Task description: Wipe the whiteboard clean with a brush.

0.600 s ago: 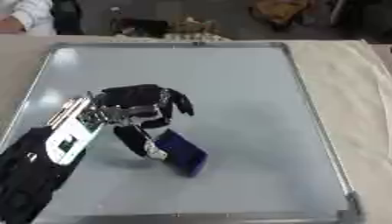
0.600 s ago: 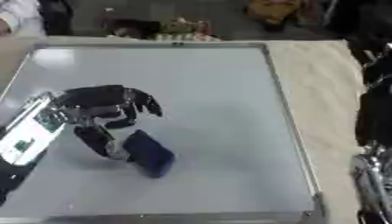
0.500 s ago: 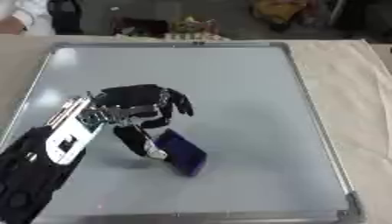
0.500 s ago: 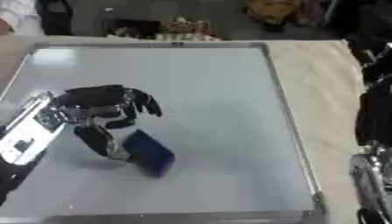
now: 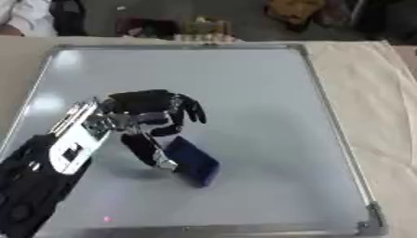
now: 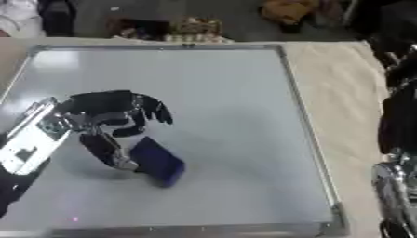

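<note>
- One whiteboard (image 5: 244,83) fills most of both views, lying flat on a cloth-covered table (image 5: 383,107); its grey surface looks bare, with a pale glare patch near the far left corner and a metal frame all round.
- Left arm (image 5: 49,172), black with a silver-white panel on the forearm, comes in from the lower left corner and reaches over the near left part of the board.
- Right arm (image 6: 399,153) shows only as a dark bulk with a silver joint along the right edge of the right eye view, off the board and over the cloth; the right hand itself cannot be made out.
- Left hand (image 5: 151,114) hovers low over the board with its fingers (image 5: 191,109) curled downward and arched, the thumb (image 5: 151,151) stretched down toward the near side.
- Brush (image 5: 191,160), a dark blue block, lies on the board's near left-centre area, tilted up on one edge, just beside the thumb tip, which touches its left side; the curled fingers are above it and do not close around it, so it is propped or nudged rather than gripped.
</note>
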